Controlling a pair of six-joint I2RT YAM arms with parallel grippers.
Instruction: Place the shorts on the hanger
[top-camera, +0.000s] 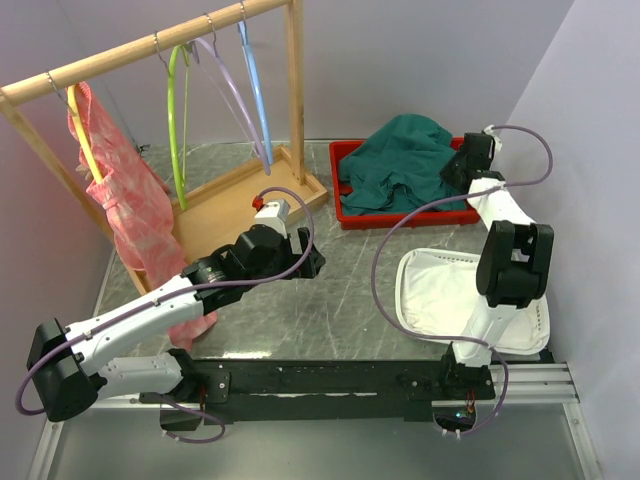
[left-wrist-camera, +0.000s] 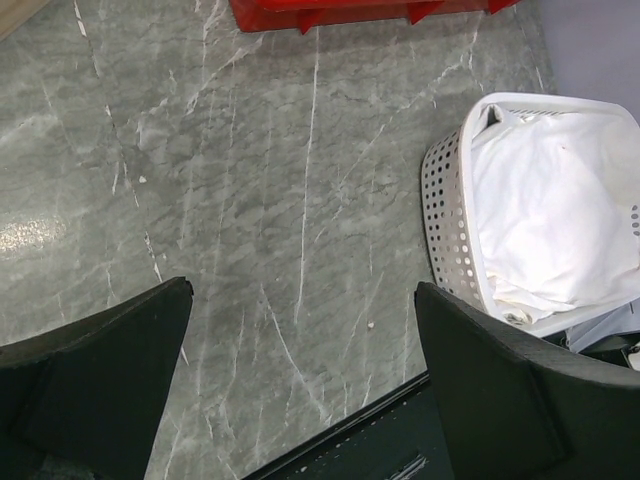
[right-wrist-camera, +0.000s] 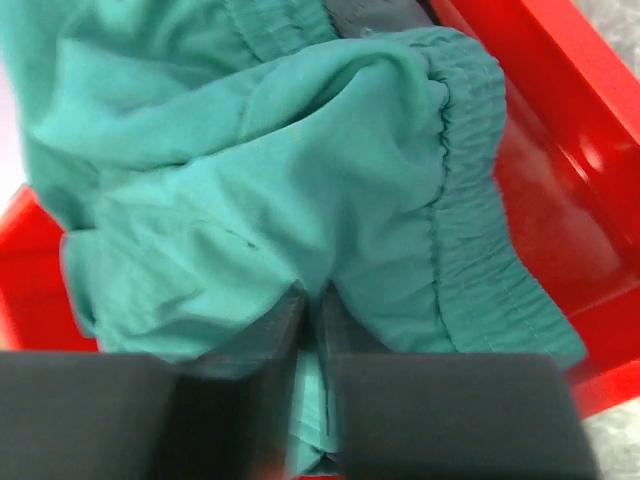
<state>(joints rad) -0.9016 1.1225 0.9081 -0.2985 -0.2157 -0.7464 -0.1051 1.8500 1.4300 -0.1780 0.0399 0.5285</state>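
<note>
Right, from my seat the grey marble table (top-camera: 330, 290) fills most of the overhead view. The wooden rack (top-camera: 150, 45) stands at its far left corner. Near the right arm's base sits a white perforated basket (top-camera: 410, 300) lined with white cloth. Beyond it, a red tray (top-camera: 400, 218) lies at the far side of the table.

I see the shorts (top-camera: 400, 165) heaped in that tray, crumpled, with the elastic waistband bunched towards the tray's right wall in the right wrist view. A pink-red patterned garment (top-camera: 130, 200) hangs from a yellow hanger (top-camera: 82, 135) at the rack's left end. A lime-green hanger (top-camera: 176, 120) hangs by its hook from the rail just right of that, well apart from the shorts, with a lilac hanger (top-camera: 228, 90) and a light-blue hanger (top-camera: 258, 95) further right.

My left gripper (left-wrist-camera: 300, 380) hovers over bare table between rack and basket, its jaws spread wide and holding nothing. My right gripper (right-wrist-camera: 310, 310) is down in the tray, its jaws pinched narrow with a fold of the teal fabric caught between them.
</note>
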